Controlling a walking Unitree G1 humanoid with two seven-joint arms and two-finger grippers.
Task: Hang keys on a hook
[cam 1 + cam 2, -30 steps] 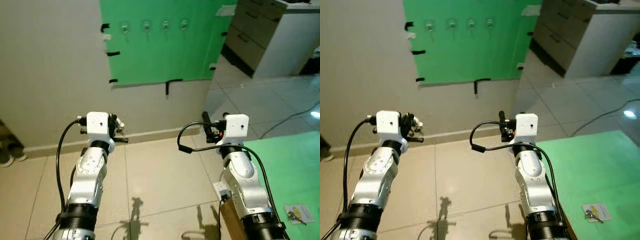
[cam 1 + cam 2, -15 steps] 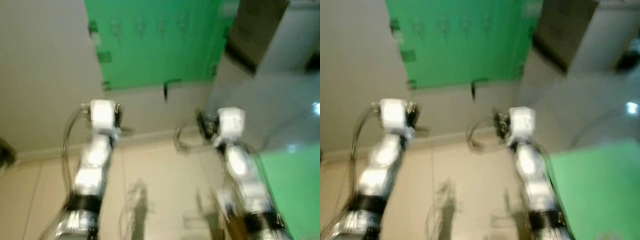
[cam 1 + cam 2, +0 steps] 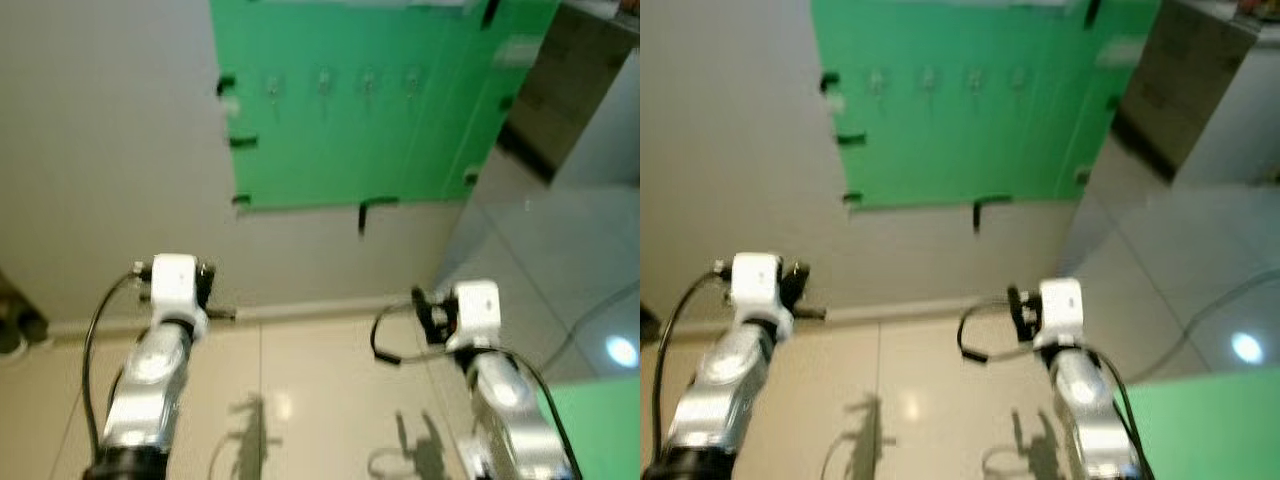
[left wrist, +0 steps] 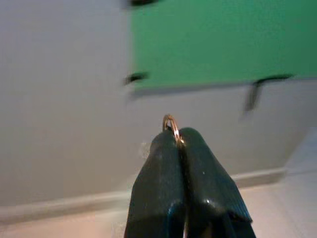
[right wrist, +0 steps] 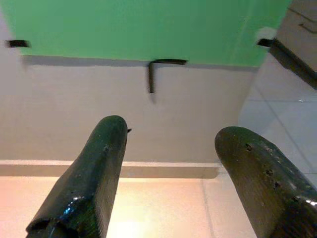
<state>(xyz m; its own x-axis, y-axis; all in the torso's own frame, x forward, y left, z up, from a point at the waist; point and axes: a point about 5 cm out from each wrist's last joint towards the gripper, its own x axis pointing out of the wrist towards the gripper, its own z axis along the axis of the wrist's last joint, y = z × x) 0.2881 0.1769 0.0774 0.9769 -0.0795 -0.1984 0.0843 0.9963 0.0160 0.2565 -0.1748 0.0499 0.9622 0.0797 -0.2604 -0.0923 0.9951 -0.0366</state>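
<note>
Left gripper (image 4: 179,136): your left jaws are pressed together on a gold key ring (image 4: 170,122), whose loop pokes out above the tips; the keys themselves you cannot make out.
Left arm (image 3: 150,375): you have it raised in front of the beige wall (image 3: 100,150), low and to the left of the green sheet.
Right gripper (image 5: 171,144): your right jaws stand wide apart with nothing between them, facing the wall's base and the skirting.
Right arm (image 3: 500,400): you hold it forward at about the same height as the left, a black cable looping beside its wrist.
Hooks (image 3: 323,80): you see four small clear hooks in a row near the top of the green sheet (image 3: 350,130), well above both grippers.
Sheet fixing: black tape strips (image 3: 376,204) hold its edges to the wall.
Floor (image 3: 320,400): pale glossy tiles, with a green mat corner (image 3: 600,420) at your lower right.
Cabinet (image 3: 590,100): it stands to your right, blurred.
</note>
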